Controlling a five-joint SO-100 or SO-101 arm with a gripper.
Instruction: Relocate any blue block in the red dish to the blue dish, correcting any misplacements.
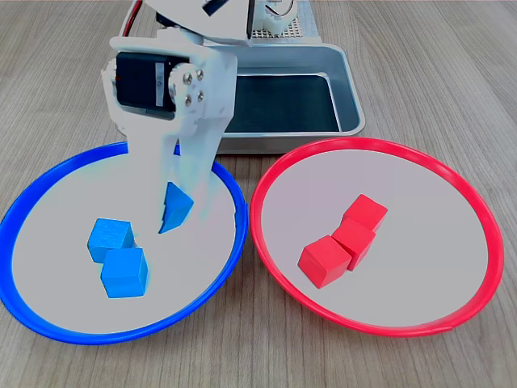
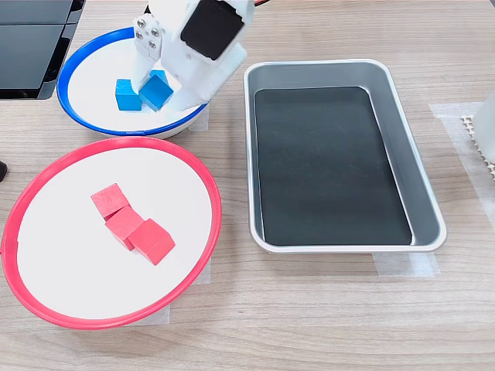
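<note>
Blue block (image 1: 175,208) hangs tilted between the nearly closed fingers of the claw (image 1: 176,202), over the blue dish (image 1: 48,323) near its far rim. Released carelessly, it could tumble onto the two blue cubes (image 1: 118,257) or bounce out; the red dish (image 1: 275,182) holds only red cubes (image 1: 343,240).

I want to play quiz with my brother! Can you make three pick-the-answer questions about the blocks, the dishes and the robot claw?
1. Where is the gripper?
A. over the blue dish
B. over the red dish
C. over the metal tray

2. How many red blocks lie in the red dish?
A. one
B. three
C. five

3. What is the gripper doing?
A. hanging empty
B. gripping a red block
C. gripping a blue block

Answers:
1. A, the first exterior view shows it inside the blue rim.
2. B, three red cubes cluster there in both exterior views.
3. C, a tilted blue cube sits between its fingers.
</note>
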